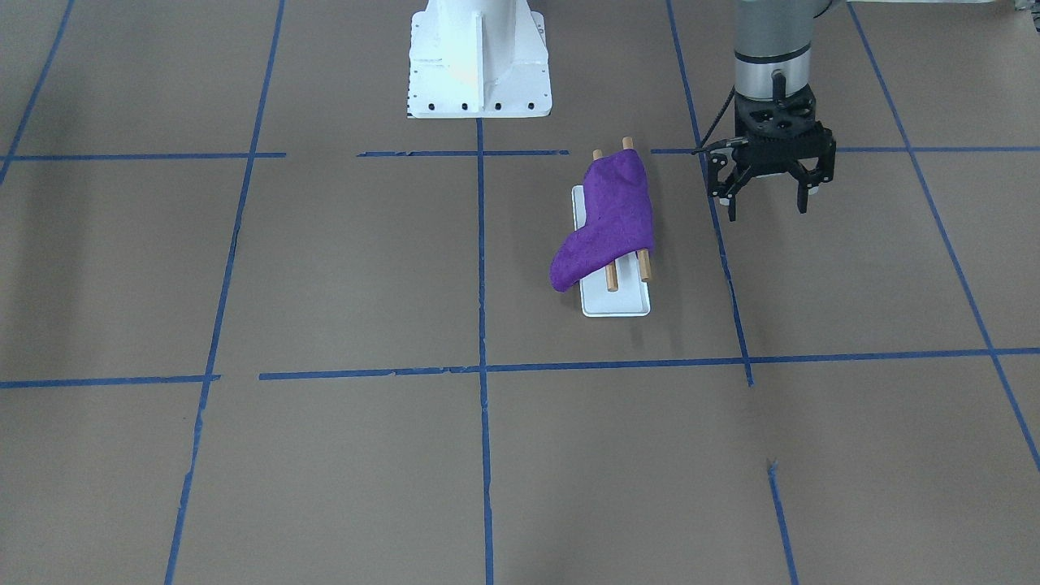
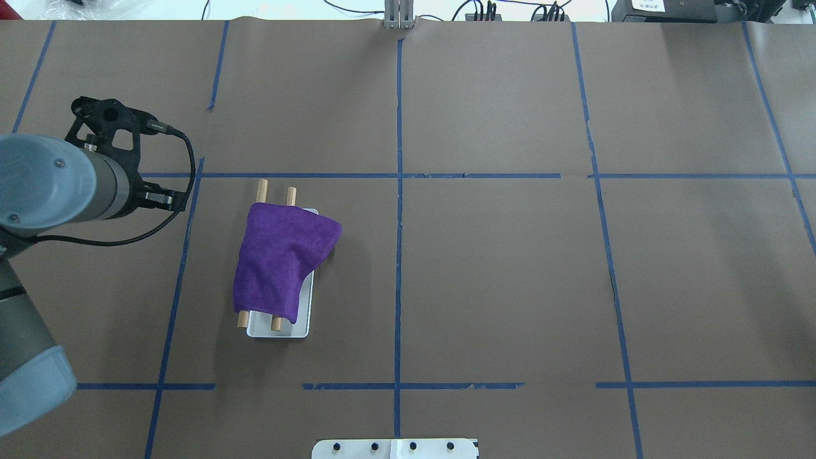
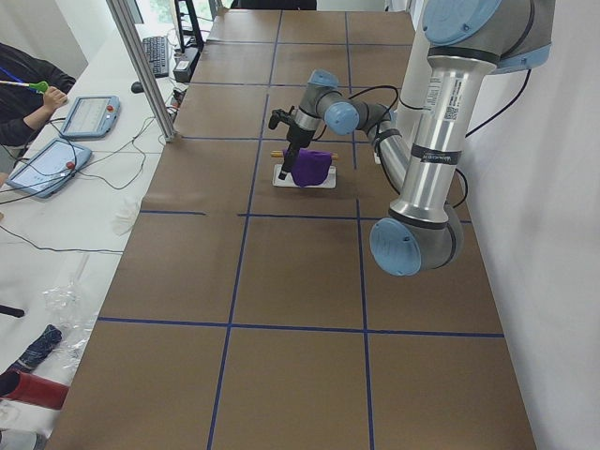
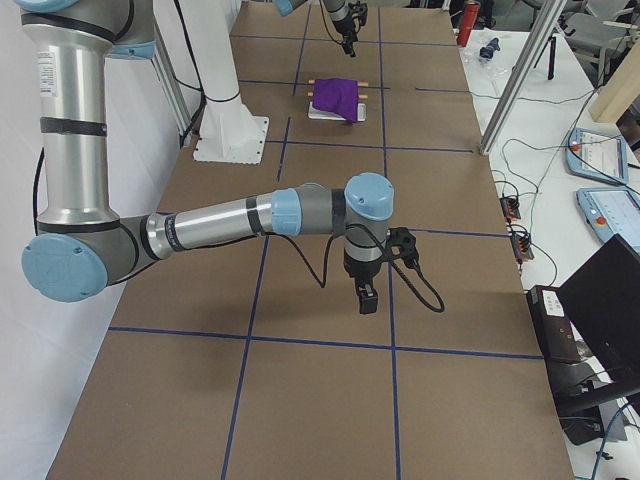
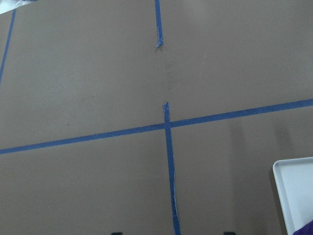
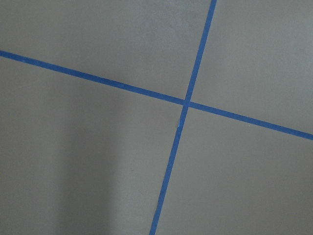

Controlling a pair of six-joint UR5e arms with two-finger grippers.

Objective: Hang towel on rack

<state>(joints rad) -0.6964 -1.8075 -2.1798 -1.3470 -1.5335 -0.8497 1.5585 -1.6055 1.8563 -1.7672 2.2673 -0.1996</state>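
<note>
The purple towel [image 1: 613,215] lies draped over both wooden rods [image 1: 611,279] of the rack, whose white base [image 1: 617,305] sits on the table. One towel corner hangs off the side, past the base. The rod ends stick out at both ends. The towel [image 2: 280,261] and rack base [image 2: 303,322] also show in the overhead view. My left gripper [image 1: 768,211] is open and empty, hovering beside the rack and apart from it. Its wrist view shows a corner of the base [image 5: 293,191]. My right gripper [image 4: 367,298] hangs over bare table far from the rack; I cannot tell whether it is open or shut.
The large white pedestal [image 1: 479,65] stands behind the rack, at the robot's side. Blue tape lines cross the brown table. An operators' desk with tablets [image 3: 89,117] and a metal post [image 3: 141,66] stand past the table's far edge.
</note>
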